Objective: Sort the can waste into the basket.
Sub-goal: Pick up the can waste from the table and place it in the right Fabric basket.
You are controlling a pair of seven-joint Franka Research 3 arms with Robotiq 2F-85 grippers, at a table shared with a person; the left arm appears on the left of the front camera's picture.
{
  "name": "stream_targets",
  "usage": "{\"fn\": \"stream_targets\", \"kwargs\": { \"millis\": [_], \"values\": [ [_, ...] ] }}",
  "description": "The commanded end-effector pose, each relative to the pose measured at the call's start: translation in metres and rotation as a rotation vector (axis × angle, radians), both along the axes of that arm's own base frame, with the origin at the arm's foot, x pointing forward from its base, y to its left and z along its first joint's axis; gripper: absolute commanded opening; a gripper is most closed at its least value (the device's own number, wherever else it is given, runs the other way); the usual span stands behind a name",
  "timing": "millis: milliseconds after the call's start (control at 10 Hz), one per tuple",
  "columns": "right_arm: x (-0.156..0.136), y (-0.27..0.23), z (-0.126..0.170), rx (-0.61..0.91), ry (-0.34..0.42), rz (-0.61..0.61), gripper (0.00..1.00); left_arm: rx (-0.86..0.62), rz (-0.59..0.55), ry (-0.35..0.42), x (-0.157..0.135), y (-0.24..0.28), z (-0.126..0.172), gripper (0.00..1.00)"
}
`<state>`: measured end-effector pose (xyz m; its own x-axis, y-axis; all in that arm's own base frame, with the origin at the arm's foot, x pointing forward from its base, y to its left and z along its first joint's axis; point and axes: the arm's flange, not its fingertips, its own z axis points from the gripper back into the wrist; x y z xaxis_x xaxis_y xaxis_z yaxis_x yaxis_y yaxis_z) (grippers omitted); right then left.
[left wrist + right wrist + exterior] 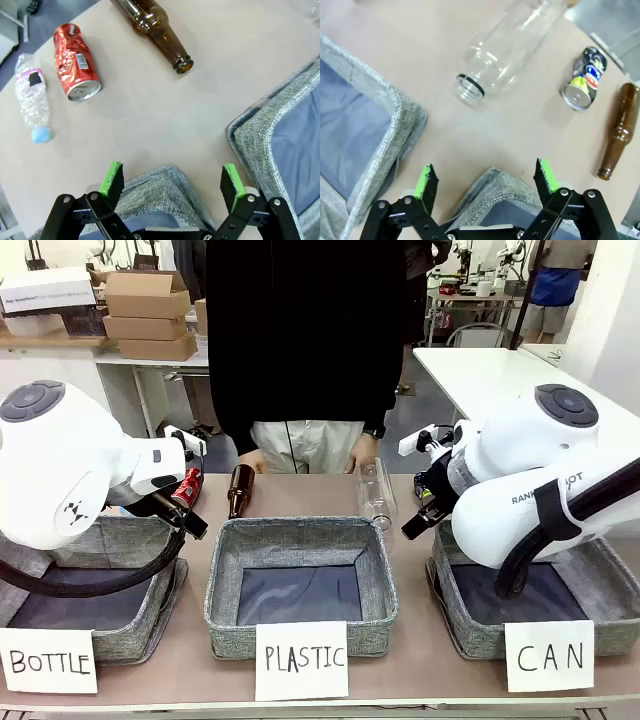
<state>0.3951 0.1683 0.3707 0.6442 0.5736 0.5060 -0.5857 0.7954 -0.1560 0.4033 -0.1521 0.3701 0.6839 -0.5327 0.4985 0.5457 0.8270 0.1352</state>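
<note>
We see a light brown table (300, 502) in a busy workshop, and a person stands at its far side. The CAN basket (470, 632) sits at the near right. We see no can in it.

The red can (76, 62) lies on its side at the far left, between a small crushed plastic bottle (32, 100) and a brown bottle (160, 30). The blue can (585, 77) lies on its side too, between a big clear bottle (515, 45) and another brown bottle (617, 130).

The left claw (172, 172) and the right claw (485, 171) are both wide open and hold nothing.

We think the cans are light, thin and shiny. They may roll, slip or squash. A soft pinch across the round middle looks best. The bottles lie near but not touching, so a bump could make them roll.
</note>
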Motion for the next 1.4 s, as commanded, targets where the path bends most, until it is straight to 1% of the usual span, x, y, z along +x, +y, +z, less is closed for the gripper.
{"fn": "stream_targets", "kwargs": {
  "millis": [0,1100,1200,1300],
  "values": [
    [0.0,0.0,0.0,0.0,0.0,0.0,1.0,0.0,0.0,0.0,0.0,0.0,0.0,1.0],
    [0.0,0.0,0.0,-0.001,0.0,0.0,1.0,0.0,0.0,0.0,0.0,0.0,0.0,1.0],
    [-0.016,-0.001,0.032,0.017,0.026,0.065,1.0,-0.009,-0.069,-0.017,-0.016,0.002,0.03,1.0],
    [-0.048,-0.009,0.076,0.001,-0.045,0.139,1.0,-0.018,-0.078,-0.034,-0.04,0.015,0.076,1.0]
  ]
}}
